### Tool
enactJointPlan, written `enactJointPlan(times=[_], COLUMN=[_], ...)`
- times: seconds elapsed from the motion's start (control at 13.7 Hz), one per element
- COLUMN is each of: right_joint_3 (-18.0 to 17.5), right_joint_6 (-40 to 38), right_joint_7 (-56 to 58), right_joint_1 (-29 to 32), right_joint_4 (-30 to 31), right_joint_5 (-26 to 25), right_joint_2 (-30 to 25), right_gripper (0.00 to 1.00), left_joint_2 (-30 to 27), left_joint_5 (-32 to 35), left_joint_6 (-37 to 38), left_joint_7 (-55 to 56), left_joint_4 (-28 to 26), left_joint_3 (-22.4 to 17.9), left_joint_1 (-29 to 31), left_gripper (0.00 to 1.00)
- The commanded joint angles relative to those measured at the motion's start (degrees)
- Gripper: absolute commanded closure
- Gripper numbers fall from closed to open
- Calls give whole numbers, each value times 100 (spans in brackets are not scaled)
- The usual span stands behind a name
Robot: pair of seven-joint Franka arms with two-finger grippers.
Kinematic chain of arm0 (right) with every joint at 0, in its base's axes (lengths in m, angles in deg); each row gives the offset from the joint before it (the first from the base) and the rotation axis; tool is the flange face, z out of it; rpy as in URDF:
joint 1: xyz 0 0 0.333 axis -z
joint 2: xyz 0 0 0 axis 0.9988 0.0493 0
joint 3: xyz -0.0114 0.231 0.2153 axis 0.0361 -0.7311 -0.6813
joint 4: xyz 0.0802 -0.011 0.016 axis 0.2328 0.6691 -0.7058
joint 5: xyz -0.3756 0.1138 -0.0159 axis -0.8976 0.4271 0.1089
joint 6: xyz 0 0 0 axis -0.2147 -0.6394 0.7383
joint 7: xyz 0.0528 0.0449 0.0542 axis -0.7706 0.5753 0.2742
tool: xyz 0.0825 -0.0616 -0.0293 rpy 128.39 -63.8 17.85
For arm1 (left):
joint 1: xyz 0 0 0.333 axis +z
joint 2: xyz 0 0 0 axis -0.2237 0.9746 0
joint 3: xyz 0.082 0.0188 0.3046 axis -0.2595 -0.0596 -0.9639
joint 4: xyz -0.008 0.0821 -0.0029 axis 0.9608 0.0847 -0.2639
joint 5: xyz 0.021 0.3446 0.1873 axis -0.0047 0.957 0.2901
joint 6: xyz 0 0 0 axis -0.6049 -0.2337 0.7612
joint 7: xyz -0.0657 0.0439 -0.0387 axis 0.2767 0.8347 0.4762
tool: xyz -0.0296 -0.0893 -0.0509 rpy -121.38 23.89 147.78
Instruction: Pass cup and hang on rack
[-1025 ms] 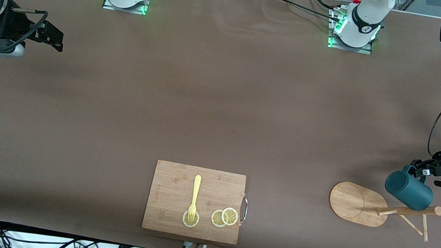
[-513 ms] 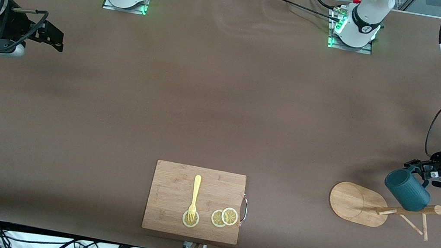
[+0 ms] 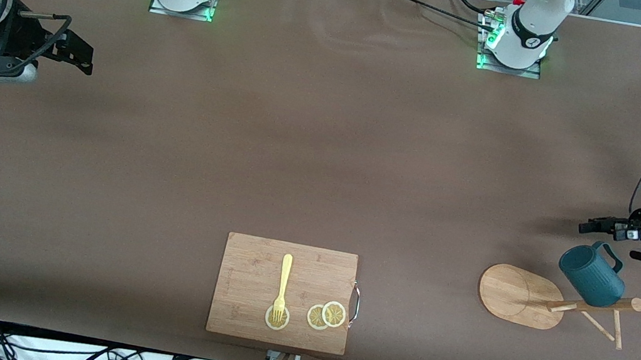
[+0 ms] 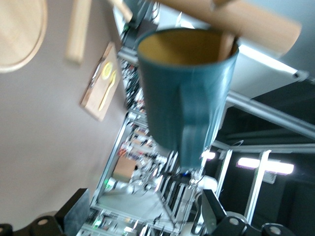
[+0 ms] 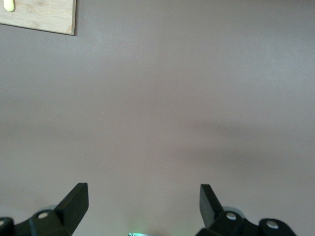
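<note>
The dark teal cup (image 3: 591,276) rests on the wooden rack (image 3: 594,305), against its pole above the oval base (image 3: 510,294). In the left wrist view a peg reaches into the cup's (image 4: 184,88) yellowish mouth, under the rack's pole (image 4: 231,19), and the handle faces the camera. My left gripper (image 3: 585,227) is open and empty. My right gripper (image 3: 84,59) is open and empty and waits over bare table at the right arm's end (image 5: 142,196).
A bamboo cutting board (image 3: 282,292) with a yellow fork (image 3: 282,285) and lemon slices (image 3: 326,315) lies near the table's front edge, mid-table. Its corner shows in the right wrist view (image 5: 39,14). Cables hang by the left arm.
My left gripper has let go of the cup's handle, opened and drawn back from it. The cup stays on the rack. The right arm has not moved.
</note>
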State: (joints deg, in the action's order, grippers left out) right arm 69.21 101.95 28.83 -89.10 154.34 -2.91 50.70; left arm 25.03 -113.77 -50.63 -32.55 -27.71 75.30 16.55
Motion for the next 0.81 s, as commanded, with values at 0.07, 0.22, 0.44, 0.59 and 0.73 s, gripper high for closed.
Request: enactJointPlan(times=[0.07, 0.22, 0.44, 0.59, 0.73], right_joint_3=[-119, -181, -190, -190, -190], right_joint_6=[-42, -24, -42, -51, -24], right_joint_7=[-100, -100, -100, -100, -91], right_joint_1=[79, 79, 79, 79, 79], right_joint_4=[10, 1, 1, 1, 1], right_joint_5=[-9, -17, -17, -17, -26], right_joint_2=[-92, -92, -101, -101, -101], right_gripper=[0, 0, 0, 0, 0], left_joint_2=[-398, -565, -759, -925, -1040], left_joint_5=[1183, 1895, 2958, 3653, 4164], left_joint_6=[555, 766, 802, 811, 794], left_joint_7=[-83, -83, -48, 31, 180], left_joint_4=[2, 20, 526, 1125, 1486], left_joint_3=[-170, -222, -232, -66, -21], left_joint_1=[101, 172, 128, -82, -310], left_gripper=[0, 0, 0, 0, 0])
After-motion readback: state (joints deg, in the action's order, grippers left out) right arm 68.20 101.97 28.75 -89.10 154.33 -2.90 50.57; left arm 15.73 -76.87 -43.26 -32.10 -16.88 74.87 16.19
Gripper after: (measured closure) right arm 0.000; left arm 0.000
